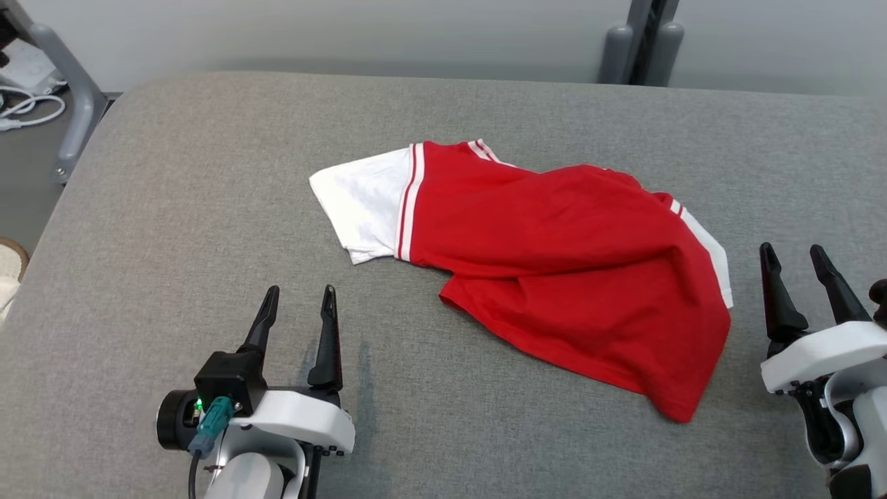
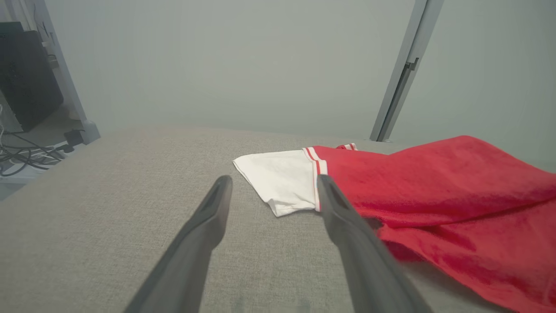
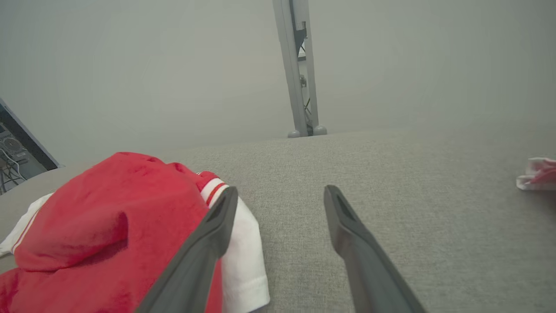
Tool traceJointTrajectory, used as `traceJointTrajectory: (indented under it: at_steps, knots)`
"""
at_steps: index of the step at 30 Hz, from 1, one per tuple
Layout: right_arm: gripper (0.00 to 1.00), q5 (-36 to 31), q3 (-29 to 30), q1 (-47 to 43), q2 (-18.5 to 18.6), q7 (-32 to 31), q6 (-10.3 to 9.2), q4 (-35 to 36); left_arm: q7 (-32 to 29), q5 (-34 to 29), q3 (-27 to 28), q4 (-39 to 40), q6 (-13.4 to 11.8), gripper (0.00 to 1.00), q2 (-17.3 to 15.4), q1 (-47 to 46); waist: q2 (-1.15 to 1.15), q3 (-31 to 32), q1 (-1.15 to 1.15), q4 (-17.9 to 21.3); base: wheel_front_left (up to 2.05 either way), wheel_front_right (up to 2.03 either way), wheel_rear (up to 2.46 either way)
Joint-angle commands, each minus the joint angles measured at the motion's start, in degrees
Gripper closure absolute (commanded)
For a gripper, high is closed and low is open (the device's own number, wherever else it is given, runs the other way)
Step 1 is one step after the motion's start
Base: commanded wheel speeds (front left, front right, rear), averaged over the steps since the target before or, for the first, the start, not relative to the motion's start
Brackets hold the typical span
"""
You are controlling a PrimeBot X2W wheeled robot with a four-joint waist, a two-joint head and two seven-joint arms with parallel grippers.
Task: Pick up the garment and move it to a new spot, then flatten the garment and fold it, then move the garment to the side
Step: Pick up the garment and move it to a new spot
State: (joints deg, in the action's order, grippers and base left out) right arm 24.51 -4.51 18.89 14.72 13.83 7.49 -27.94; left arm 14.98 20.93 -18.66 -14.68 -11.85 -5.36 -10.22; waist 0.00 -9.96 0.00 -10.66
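Head view puts both pincers nearest, low over the grey fabric-covered desk [image 1: 173, 208]: the left pincer [image 1: 301, 291] and the right pincer [image 1: 791, 249] each stand with fingers spread wide and nothing between them. Just beyond and between them the crumpled red short-sleeved garment with white striped sleeves [image 1: 554, 242] lies in the middle of the desk, untouched, so the opening pick-up seems not yet begun. That step likely calls for each pincer to reach inward to its nearer white sleeve and close on the cloth.
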Motion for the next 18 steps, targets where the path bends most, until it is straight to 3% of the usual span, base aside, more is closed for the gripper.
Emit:
traceJointTrajectory:
  at_steps: [1,17,18]
  knots:
    - [0.0,2.6,-0.7,2.2,0.7,-1.1,0.0,-3.1,0.2,-1.0,0.9,-0.3,0.8,0.0,0.3,-0.8,0.0,-1.4,0.0,-1.3,0.0,0.0,0.0]
    - [0.0,14.9,-14.1,9.0,4.8,-4.0,-0.01,-14.7,0.2,-4.0,3.1,-0.8,3.1,0.0,2.3,-1.8,0.0,-4.1,0.0,-3.3,0.0,0.0,0.0]
    - [0.6,15.6,-15.1,9.2,4.9,-3.8,0.0,-14.9,0.2,-3.9,3.1,-0.9,3.1,0.0,2.3,-1.9,0.0,-4.1,0.0,-3.3,0.0,0.0,0.0]
